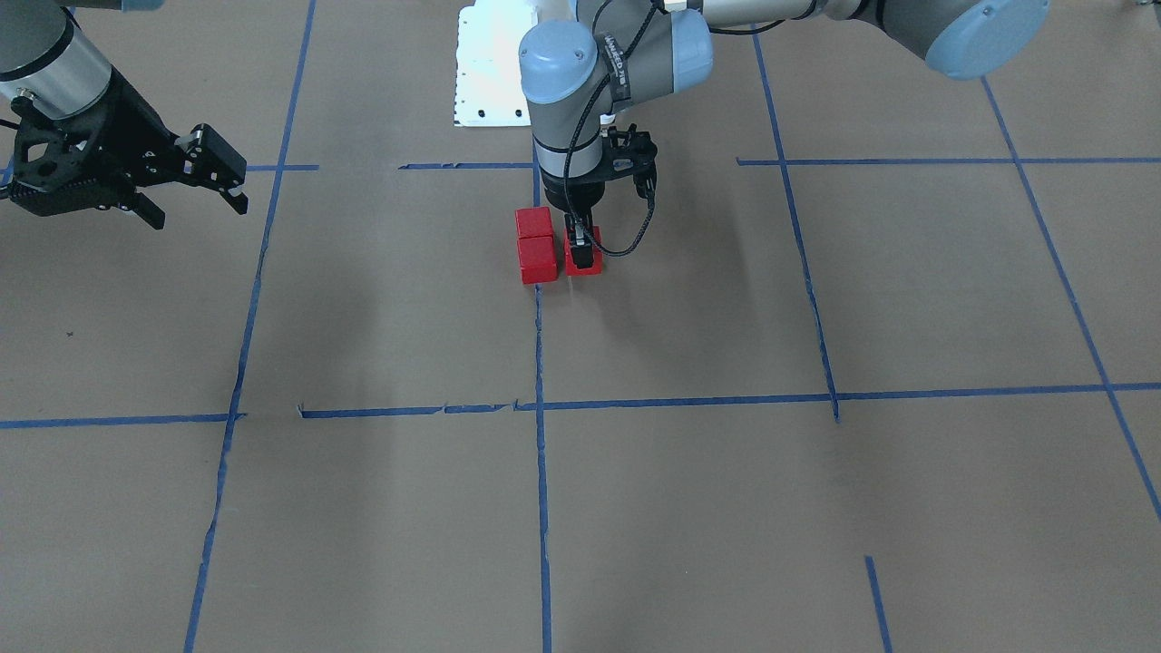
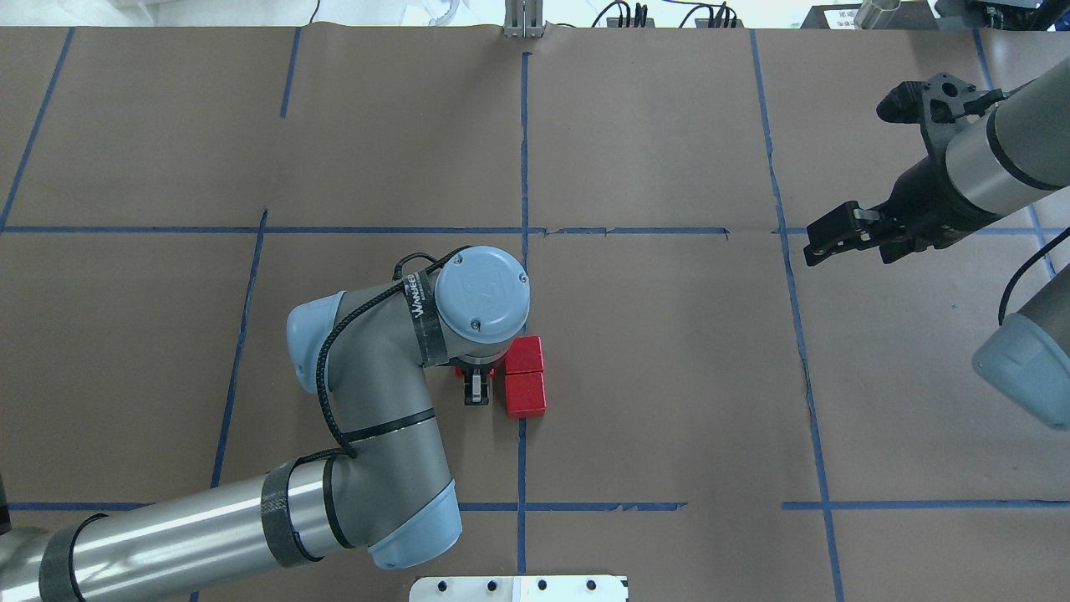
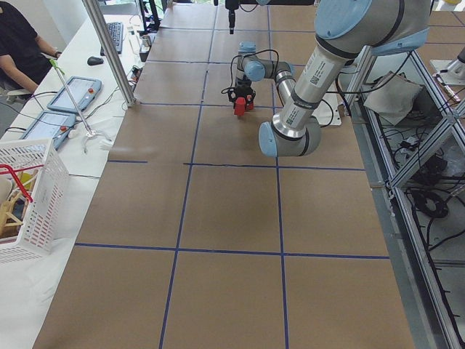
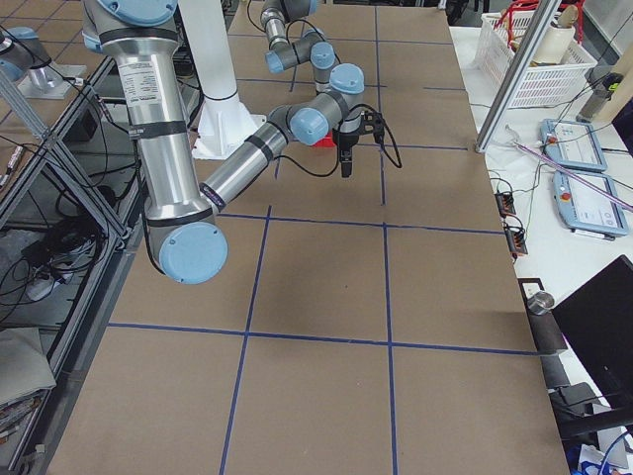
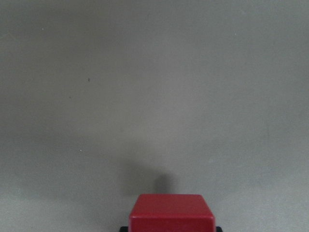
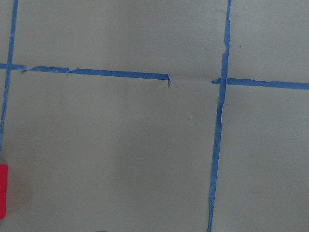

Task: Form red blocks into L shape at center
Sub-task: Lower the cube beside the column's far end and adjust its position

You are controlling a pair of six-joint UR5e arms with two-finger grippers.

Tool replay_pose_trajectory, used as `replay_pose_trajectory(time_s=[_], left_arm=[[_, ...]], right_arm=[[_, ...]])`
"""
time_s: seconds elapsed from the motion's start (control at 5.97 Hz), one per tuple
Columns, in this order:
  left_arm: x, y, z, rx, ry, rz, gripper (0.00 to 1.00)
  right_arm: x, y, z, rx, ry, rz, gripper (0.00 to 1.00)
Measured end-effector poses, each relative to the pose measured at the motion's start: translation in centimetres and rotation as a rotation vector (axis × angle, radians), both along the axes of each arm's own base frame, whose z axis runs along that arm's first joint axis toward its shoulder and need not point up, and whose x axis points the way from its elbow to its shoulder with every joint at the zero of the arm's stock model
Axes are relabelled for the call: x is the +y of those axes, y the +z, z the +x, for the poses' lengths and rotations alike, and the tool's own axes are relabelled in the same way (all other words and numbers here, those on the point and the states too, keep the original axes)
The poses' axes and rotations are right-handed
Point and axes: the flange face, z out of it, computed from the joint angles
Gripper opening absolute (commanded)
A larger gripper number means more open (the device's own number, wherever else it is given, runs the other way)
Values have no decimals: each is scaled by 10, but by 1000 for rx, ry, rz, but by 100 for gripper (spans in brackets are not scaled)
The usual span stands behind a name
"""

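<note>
Brown paper table (image 1: 689, 508) under blue tape: the right gripper (image 1: 198, 207) hangs open; two red blocks (image 1: 536, 258) touch at the center (image 1: 635, 299); just beside them the left gripper (image 1: 580, 248) pinches the third block (image 1: 585, 265), likely light and rigid, best held by opposite flat faces

You have two blocks (image 1: 536, 259) touching on the tape line (image 1: 541, 363) | third block (image 1: 586, 266) just beside them, robot's left, within left gripper (image 1: 580, 245) jaws

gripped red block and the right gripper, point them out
gripped red block (image 5: 171, 211), left wrist view, middle of its visible red face
right gripper (image 1: 201, 214), front-facing view, midway between its open fingers
</note>
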Motion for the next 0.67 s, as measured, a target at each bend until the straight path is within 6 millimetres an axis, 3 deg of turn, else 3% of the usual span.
replay_pose_trajectory(time_s=[0.67], left_arm=[[8, 1, 8, 10, 16, 7, 5]], right_arm=[[0, 1, 0, 1, 0, -1, 100]])
